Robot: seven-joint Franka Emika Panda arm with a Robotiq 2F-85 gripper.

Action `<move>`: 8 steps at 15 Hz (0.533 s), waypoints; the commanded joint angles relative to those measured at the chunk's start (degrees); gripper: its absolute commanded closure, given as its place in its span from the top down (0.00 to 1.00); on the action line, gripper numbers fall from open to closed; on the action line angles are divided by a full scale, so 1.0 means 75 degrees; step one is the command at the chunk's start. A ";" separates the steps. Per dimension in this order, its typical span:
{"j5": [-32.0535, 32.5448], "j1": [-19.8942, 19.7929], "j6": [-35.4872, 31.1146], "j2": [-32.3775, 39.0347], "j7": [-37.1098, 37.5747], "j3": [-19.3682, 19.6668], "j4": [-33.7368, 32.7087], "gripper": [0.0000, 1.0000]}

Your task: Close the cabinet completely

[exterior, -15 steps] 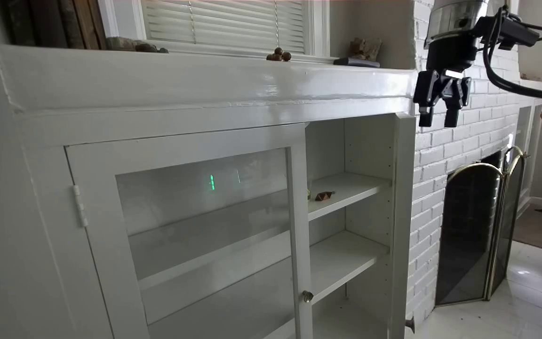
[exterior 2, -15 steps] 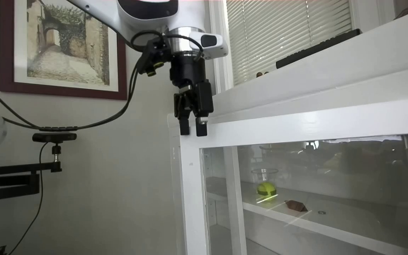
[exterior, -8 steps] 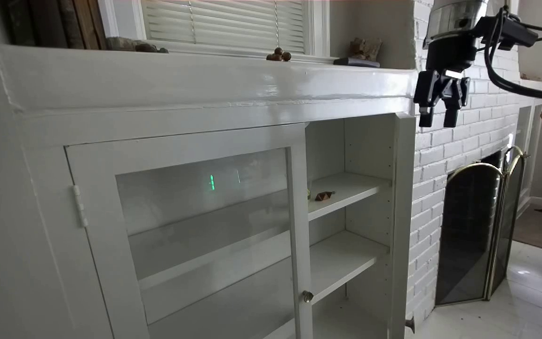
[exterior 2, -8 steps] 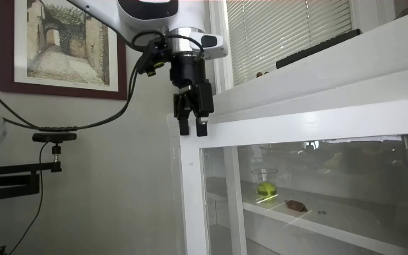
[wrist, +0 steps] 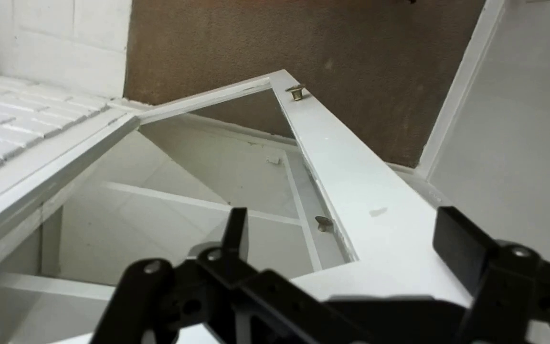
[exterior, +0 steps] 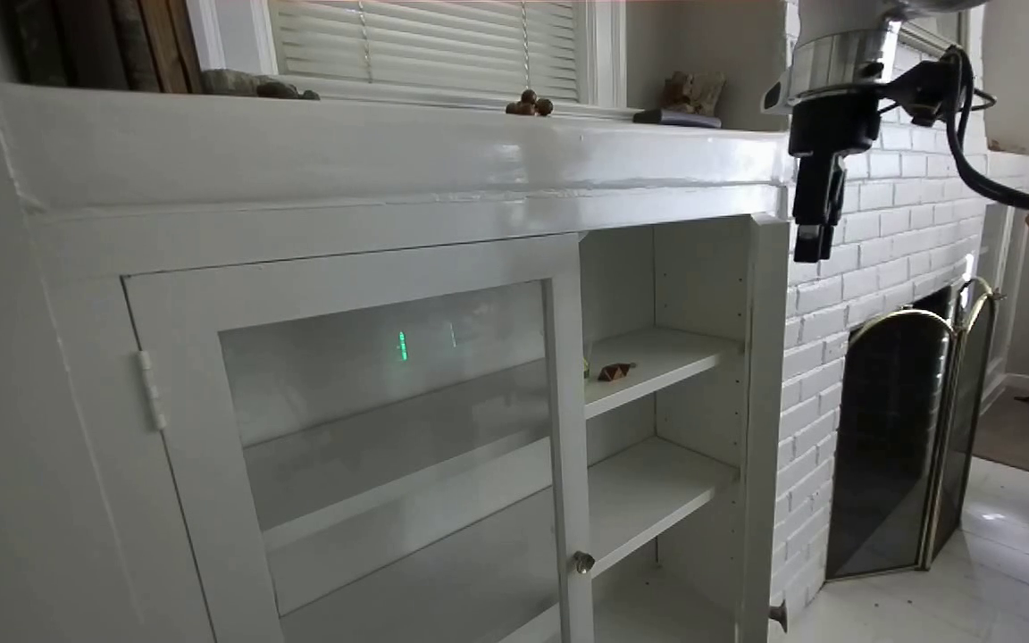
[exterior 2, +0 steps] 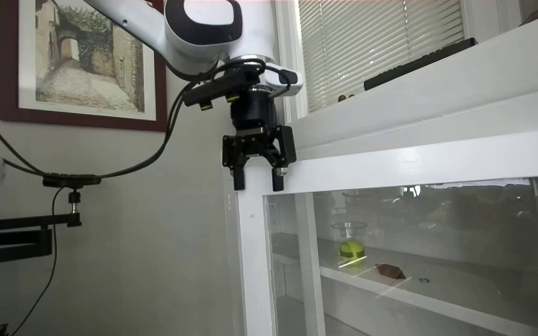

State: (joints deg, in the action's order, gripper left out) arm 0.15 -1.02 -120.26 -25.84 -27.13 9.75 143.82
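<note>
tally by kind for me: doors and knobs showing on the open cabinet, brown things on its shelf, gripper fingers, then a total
doors: 2
knobs: 2
brown thing: 1
fingers: 2
total: 7

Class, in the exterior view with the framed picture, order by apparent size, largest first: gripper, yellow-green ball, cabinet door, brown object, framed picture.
1. Cabinet door
2. Framed picture
3. Gripper
4. Too close to rank: yellow-green ball (taller) and brown object (wider)
</note>
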 commanded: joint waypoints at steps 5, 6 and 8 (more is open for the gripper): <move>0.0026 0.0409 -0.1456 0.0474 -0.1908 0.0086 -0.0081 1.00; -0.0031 0.0434 -0.1582 0.0539 -0.1976 0.0078 -0.0096 1.00; -0.0229 0.0508 -0.1977 0.0698 -0.1957 0.0061 -0.0161 1.00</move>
State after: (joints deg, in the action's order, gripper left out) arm 0.17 1.66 -131.33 -22.79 -40.07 9.75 143.75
